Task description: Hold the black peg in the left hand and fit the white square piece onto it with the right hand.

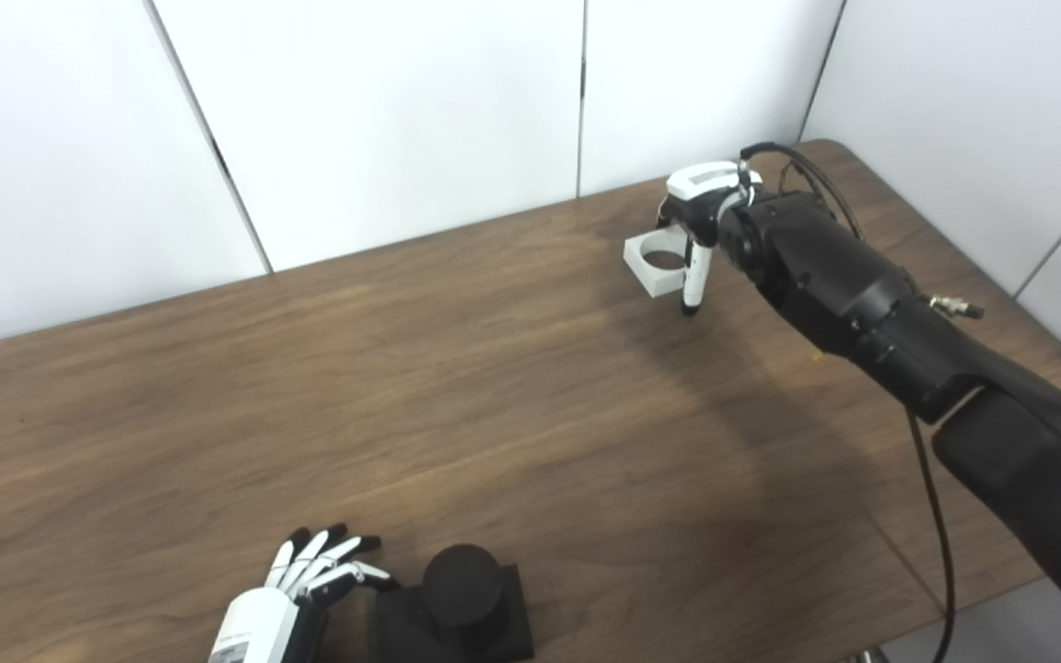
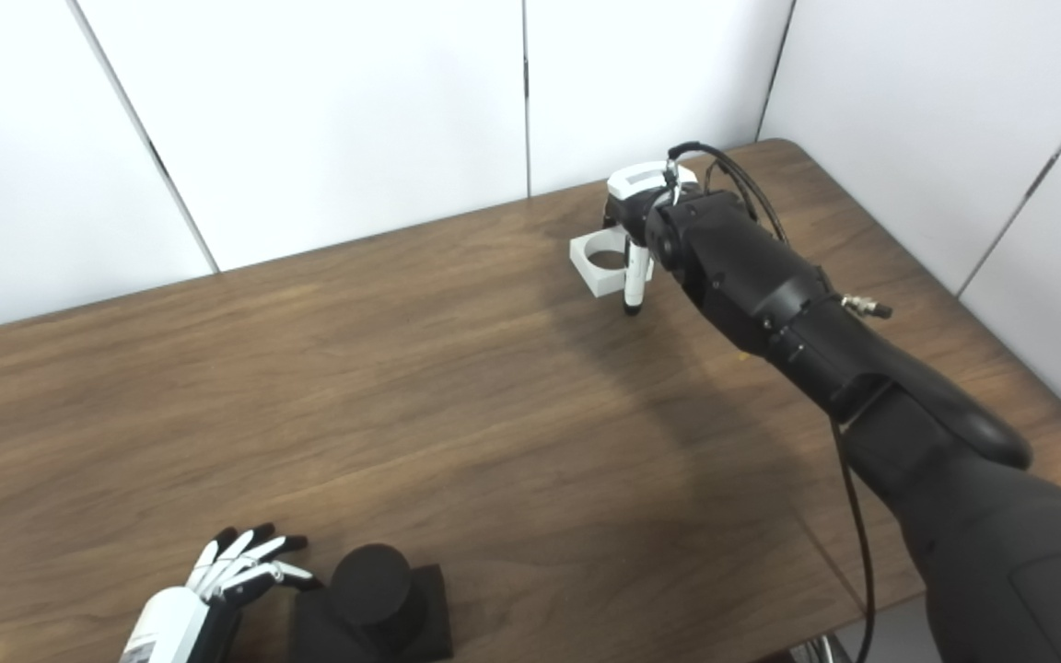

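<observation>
Nearest the camera, at the bottom edge: black peg (image 1: 462, 580), a round stub standing upright on a square black base. Base partly cut off by the frame edge in both views

Left hand (image 1: 314, 580) just beside the peg, on its left. Fingers spread and extended, holding nothing; fingertips (image 1: 374, 543) reach toward the base, contact not clear. Wrist casing is white with a small dark label on it, too small and blurred to read. Forearm cut off by the frame

Far side of the wooden table (image 1: 402, 368), well apart from the peg: white square piece (image 1: 655, 262), flat block with a round hole through it. Right hand (image 1: 701, 239) is over its right edge, one white finger (image 1: 696, 276) pointing down beside the piece, tip near the tabletop. Whether the hand grips the piece or only touches it cannot be told; other fingers are hidden behind the black forearm (image 1: 825, 276). Part of the piece is covered by the hand

Cable (image 2: 853, 516) runs along the right arm. No readable writing or brand anywhere
</observation>
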Controlling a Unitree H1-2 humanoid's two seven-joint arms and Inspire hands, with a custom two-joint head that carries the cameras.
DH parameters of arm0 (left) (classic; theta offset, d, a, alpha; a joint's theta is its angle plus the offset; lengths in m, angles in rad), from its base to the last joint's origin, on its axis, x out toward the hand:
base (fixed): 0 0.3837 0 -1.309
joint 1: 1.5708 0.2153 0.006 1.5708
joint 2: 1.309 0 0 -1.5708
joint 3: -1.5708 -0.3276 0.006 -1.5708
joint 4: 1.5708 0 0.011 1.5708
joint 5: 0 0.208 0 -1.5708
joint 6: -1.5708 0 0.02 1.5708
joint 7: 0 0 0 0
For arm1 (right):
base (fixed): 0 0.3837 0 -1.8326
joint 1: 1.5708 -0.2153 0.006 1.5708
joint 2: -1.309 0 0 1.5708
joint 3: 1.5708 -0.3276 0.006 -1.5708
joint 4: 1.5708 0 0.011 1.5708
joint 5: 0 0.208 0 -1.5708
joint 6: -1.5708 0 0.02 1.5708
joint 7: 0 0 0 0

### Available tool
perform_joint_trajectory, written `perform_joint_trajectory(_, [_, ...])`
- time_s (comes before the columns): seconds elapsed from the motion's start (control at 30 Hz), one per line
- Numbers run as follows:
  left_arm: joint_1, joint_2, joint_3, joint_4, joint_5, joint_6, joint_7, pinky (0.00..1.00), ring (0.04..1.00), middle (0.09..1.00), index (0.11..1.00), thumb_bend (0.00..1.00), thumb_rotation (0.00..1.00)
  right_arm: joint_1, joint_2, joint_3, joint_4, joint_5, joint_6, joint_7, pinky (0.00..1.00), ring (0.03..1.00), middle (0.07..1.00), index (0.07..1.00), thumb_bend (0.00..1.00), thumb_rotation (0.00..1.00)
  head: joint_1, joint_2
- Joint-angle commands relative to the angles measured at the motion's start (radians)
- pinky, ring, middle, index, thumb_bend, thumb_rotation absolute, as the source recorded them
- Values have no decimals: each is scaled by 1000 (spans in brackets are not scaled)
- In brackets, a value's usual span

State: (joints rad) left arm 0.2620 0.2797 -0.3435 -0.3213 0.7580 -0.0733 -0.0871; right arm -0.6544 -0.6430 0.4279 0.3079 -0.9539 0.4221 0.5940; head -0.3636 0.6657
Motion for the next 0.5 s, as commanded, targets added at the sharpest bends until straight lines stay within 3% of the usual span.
perform_joint_trajectory(0.0, [29,16,-4,5,28,28,-40,1000,922,826,485,520,46,-33,-13,-21,-22,6,-16,-37,942,992,927,742,847,168,-1,0])
perform_joint_trajectory(0.23, [28,14,-4,4,28,29,-42,1000,922,826,484,520,46,-15,-15,-29,-10,22,-60,-105,873,937,859,639,824,135,0,0])
perform_joint_trajectory(0.27, [28,14,-5,3,28,31,-44,1000,923,827,484,520,46,-10,-13,-34,-6,25,-69,-131,843,916,834,552,647,137,0,0])
perform_joint_trajectory(0.3, [28,13,-5,3,28,33,-45,1000,924,827,484,520,46,-6,-11,-39,-3,28,-76,-151,814,892,811,521,587,136,2,-1])
perform_joint_trajectory(0.47, [26,10,-2,3,23,35,-44,1000,926,828,484,520,46,7,-8,-51,10,33,-104,-224,741,823,740,485,524,128,4,0])
